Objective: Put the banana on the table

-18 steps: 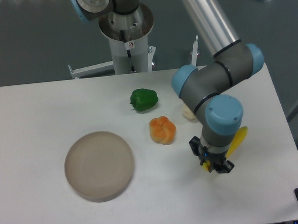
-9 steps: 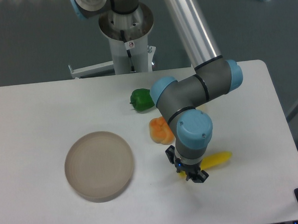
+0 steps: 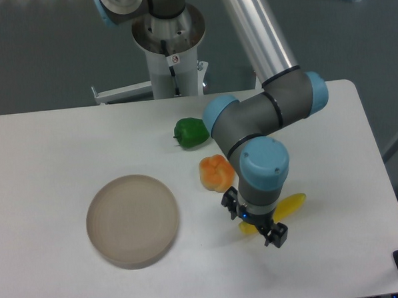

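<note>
The yellow banana [image 3: 292,205] lies nearly level, low over the right part of the white table [image 3: 52,150]. Its long end sticks out to the right of my wrist, and a short end shows at the lower left. My gripper [image 3: 255,225] points straight down over its middle and is wide open. The fingertips show below the wrist. I cannot tell whether the banana touches the tabletop.
An orange pepper [image 3: 215,172] sits just left of the gripper, almost touching the arm. A green pepper [image 3: 190,132] lies farther back. A round beige-grey plate [image 3: 132,220] stands at the left. The table's right edge is well away from the banana.
The gripper carried the banana left from near the right edge, and the banana swung from steeply tilted to nearly level. In the last half second it only turned slightly.
</note>
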You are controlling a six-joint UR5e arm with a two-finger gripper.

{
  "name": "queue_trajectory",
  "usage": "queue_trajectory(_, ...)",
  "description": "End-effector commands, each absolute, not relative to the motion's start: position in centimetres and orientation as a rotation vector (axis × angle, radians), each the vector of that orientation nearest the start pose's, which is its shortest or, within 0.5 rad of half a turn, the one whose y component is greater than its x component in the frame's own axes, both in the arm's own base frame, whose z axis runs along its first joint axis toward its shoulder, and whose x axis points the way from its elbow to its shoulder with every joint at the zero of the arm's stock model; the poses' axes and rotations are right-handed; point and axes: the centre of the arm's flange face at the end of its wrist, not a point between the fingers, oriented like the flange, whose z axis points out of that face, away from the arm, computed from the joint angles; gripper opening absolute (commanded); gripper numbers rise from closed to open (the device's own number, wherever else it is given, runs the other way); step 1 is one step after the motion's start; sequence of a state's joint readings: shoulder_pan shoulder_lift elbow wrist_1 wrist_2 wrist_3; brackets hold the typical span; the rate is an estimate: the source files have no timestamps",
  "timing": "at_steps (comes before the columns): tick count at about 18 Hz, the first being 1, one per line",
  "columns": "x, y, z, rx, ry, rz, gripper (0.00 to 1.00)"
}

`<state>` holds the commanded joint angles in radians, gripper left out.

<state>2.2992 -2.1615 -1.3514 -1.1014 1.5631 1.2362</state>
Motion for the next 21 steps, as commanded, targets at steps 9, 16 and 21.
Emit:
queue_trajectory(9,-43.8,55.4,31.6,-2.989,0.859,0.097,1.00)
queue_trajectory(16,-44.9,53.8,31.5,-2.984,0.910,0.069,1.00)
queue_trajectory(21,-44.9,53.8,31.0,-2.986,0.911,0.060,1.00)
